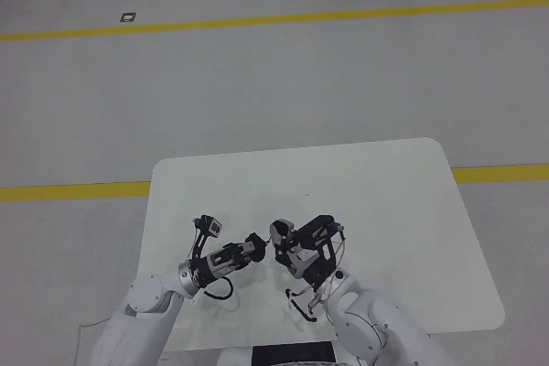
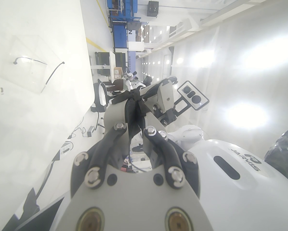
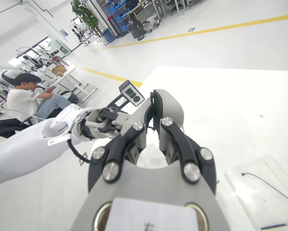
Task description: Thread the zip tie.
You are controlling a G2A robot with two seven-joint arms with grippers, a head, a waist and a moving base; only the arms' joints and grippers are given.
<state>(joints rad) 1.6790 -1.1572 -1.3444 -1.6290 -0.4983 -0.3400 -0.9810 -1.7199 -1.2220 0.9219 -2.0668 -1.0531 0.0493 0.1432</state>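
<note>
The left claw (image 2: pixel 134 96) is closed, its dark pads pinched on the zip tie (image 2: pixel 130 150), whose thin black tail hangs and curls in the gap behind the fingers. Just beyond its tips, nearly touching them, is the right claw (image 3: pixel 154 97). It is closed too, its pads pressed flat together, with a thin black bit of the tie crossing the slit just below them. The two claws meet tip to tip above the near middle of the white table (image 1: pixel 393 183), so the tie is off the surface between them. Well in from the table's near edge lies a clear tray (image 3: pixel 266 169) with spare ties (image 3: pixel 266 184) in it.
</note>
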